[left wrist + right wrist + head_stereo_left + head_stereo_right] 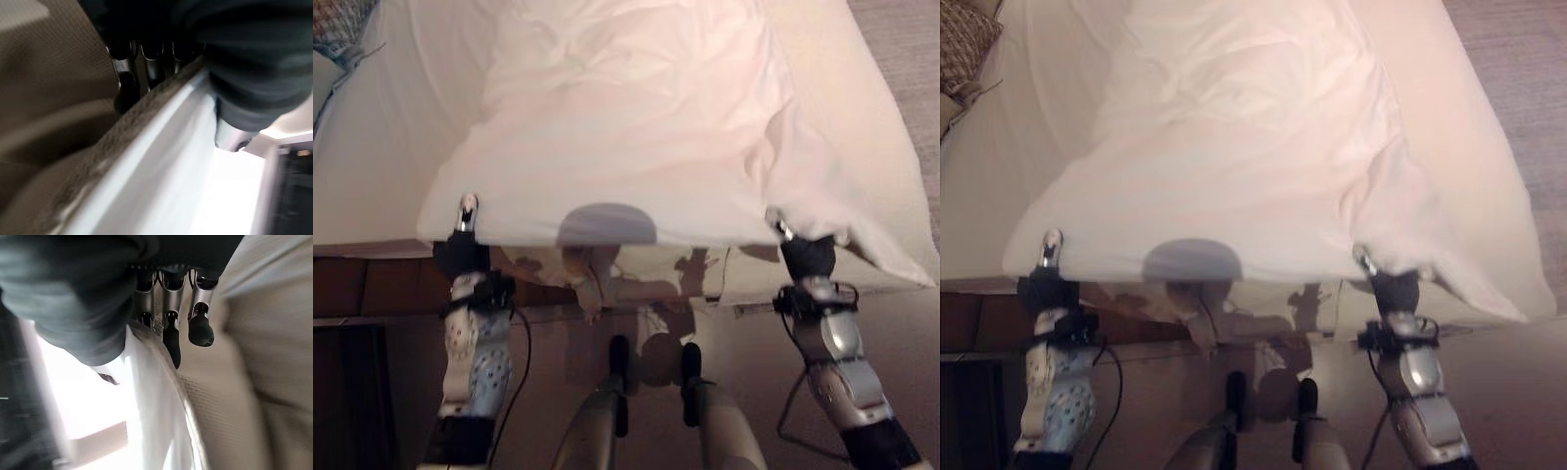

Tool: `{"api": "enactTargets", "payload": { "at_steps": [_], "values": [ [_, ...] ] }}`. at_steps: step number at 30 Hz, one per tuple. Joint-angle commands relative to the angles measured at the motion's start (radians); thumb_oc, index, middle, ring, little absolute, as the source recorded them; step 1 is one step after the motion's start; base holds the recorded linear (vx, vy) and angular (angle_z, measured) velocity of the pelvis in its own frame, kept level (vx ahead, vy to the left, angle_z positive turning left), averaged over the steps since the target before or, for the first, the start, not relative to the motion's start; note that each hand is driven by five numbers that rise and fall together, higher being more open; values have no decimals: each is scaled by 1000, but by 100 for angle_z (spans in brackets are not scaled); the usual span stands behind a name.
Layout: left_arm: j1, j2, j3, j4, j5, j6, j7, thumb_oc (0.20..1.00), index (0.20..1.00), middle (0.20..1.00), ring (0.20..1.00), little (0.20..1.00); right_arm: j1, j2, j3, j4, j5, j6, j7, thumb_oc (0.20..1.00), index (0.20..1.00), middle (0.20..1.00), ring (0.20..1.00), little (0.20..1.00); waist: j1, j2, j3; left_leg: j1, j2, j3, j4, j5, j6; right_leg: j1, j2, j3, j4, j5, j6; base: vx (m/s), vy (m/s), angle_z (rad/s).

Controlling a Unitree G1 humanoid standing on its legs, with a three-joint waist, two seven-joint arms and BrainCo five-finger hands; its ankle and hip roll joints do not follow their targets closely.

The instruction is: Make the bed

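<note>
White duvet (636, 147) in both hands

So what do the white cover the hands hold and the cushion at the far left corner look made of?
The white cover looks like soft matte woven fabric, likely cotton: it creases and drapes over the bed's edge, and a fine weave shows by the right hand. The cushion seems coarser patterned textile, with a dark criss-cross surface; too small to say more.

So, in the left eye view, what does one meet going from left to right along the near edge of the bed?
left hand → near hem of the white duvet → right hand → hanging duvet corner
</note>
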Motion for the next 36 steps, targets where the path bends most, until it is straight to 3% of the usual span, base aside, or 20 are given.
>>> {"api": "enactTargets", "payload": {
  "at_steps": [1, 4, 6, 9, 10, 11, 13, 15, 17, 21, 22, 23, 24, 28, 29, 30, 31, 36],
  "values": [
    [53, 64, 202, -10, 27, -81, -11, 200, 200, 200, 200, 200, 9, -26, -52, 106, -32, -10, 53, 200, 200, 200, 200, 200, 17, -38, -30, -23, -28, -8, 89, -62, -4, 5, -31, 12, -100, 153, 89, -8, -10, 7],
    [85, 64, 144, 130, 129, -64, -19, 200, 200, 200, 200, 200, -3, -81, 40, 342, -257, 11, 69, 200, 200, 200, 200, 200, 27, -39, -6, -28, -27, -10, 96, -61, -8, 7, -33, 1, -100, 153, 88, -13, -7, 5],
    [85, 64, 145, 131, 129, -64, -19, 200, 200, 200, 200, 200, -5, -81, 41, 343, -257, 10, 69, 200, 200, 200, 200, 200, 26, -39, -9, -31, -28, -10, 95, -58, -8, 4, -34, 0, -101, 155, 88, -8, -4, 4],
    [91, 88, 50, 350, 322, -57, 9, 200, 200, 200, 200, 200, -35, -48, 88, 593, -329, 18, 43, 200, 200, 200, 200, 200, 34, -41, 11, -42, -25, -13, 104, -57, -9, 6, -38, -10, -107, 156, 91, -11, -7, 6],
    [73, 81, 24, 444, 329, -43, 13, 200, 200, 200, 200, 200, -46, -37, 99, 641, -360, 20, 16, 200, 200, 200, 200, 200, 35, -42, 14, -45, -25, -12, 106, -56, -9, 5, -38, -12, -108, 157, 91, -7, -9, 14],
    [62, 95, -23, 547, 465, -34, 55, 200, 200, 200, 200, 200, -58, -9, 103, 723, -342, 17, 15, 200, 200, 200, 200, 200, 37, -42, 18, -51, -24, -11, 107, -53, -10, 2, -38, -14, -109, 156, 91, -2, -8, 16],
    [37, 84, -42, 649, 490, -19, 79, 200, 200, 200, 200, 200, -72, 13, 106, 785, -334, 18, 3, 200, 200, 200, 200, 200, 38, -45, 19, -51, -23, -10, 104, -52, -10, 1, -38, -15, -113, 158, 91, -3, 1, 8],
    [7, 88, -94, 770, 606, -4, 128, 200, 200, 200, 200, 200, -97, 43, 125, 861, -336, 19, -10, 200, 200, 200, 200, 200, 39, -46, 22, -55, -20, -7, 106, -52, -10, -1, -38, -17, -114, 157, 90, 0, 0, 0],
    [-53, 73, -131, 1005, 680, 29, 189, 200, 200, 200, 200, 200, -129, 85, 148, 988, -320, 23, -21, 200, 200, 200, 200, 200, 39, -53, 15, -65, -18, -5, 104, -48, -11, -8, -38, -17, -120, 160, 89, 0, 0, 0],
    [-104, 66, -164, 1194, 748, 58, 200, 200, 200, 200, 200, 200, -163, 127, 145, 1121, -284, 34, -35, 200, 200, 200, 200, 200, 39, -56, 10, -65, -19, -2, 95, -45, -14, -5, -38, -19, -133, 163, 89, 3, 1, 1],
    [-111, 63, -173, 1220, 757, 61, 200, 200, 200, 200, 200, 200, -167, 134, 149, 1136, -281, 34, -33, 454, 454, 454, 454, 454, 40, -56, 9, -64, -20, -3, 94, -45, -14, -5, -38, -19, -135, 164, 89, 0, 0, 0],
    [-118, 61, -176, 1252, 764, 68, 204, 200, 200, 200, 200, 200, -173, 140, 148, 1165, -280, 38, -39, 561, 561, 561, 561, 561, 41, -56, 8, -63, -21, -3, 91, -45, -15, -4, -38, -19, -137, 165, 89, 0, 0, 0],
    [-119, 54, -182, 1288, 769, 75, 200, 200, 200, 200, 200, 200, -177, 150, 147, 1204, -290, 45, -46, 1000, 1000, 1000, 1000, 1000, 41, -55, 6, -60, -21, -3, 89, -46, -15, 0, -39, -20, -137, 164, 90, 0, 0, 0],
    [-106, 53, -192, 1325, 786, 84, 183, 200, 200, 200, 200, 200, -177, 154, 145, 1230, -299, 52, -55, 1000, 1000, 1000, 1000, 1000, 39, -53, 0, -52, -22, -3, 85, -48, -14, 7, -40, -18, -143, 166, 90, 15, 5, 2],
    [-102, 54, -196, 1326, 790, 83, 180, 429, 429, 429, 429, 429, -172, 154, 143, 1230, -295, 53, -49, 1000, 1000, 1000, 1000, 1000, 39, -53, -3, -50, -22, -2, 85, -49, -14, 11, -41, -17, -144, 166, 91, 18, 2, 4],
    [-102, 54, -196, 1326, 790, 83, 180, 586, 586, 586, 586, 586, -172, 154, 143, 1230, -295, 53, -49, 1000, 1000, 1000, 1000, 1000, 39, -53, -3, -50, -22, -2, 85, -49, -14, 11, -41, -17, -144, 166, 91, 32, -7, 3],
    [-89, 52, -194, 1331, 791, 85, 174, 1000, 1000, 1000, 1000, 1000, -161, 153, 137, 1233, -290, 55, -43, 1000, 1000, 1000, 1000, 1000, 39, -53, -10, -42, -23, -3, 79, -48, -14, 21, -41, -16, -150, 167, 92, 0, 0, 0],
    [-54, 42, -193, 1337, 791, 89, 156, 1000, 1000, 1000, 1000, 1000, -141, 145, 123, 1234, -293, 59, -41, 1000, 1000, 1000, 1000, 1000, 41, -48, -28, -25, -26, -8, 62, -45, -15, 42, -43, -22, -171, 173, 96, 29, -10, 2]
  ]
}}
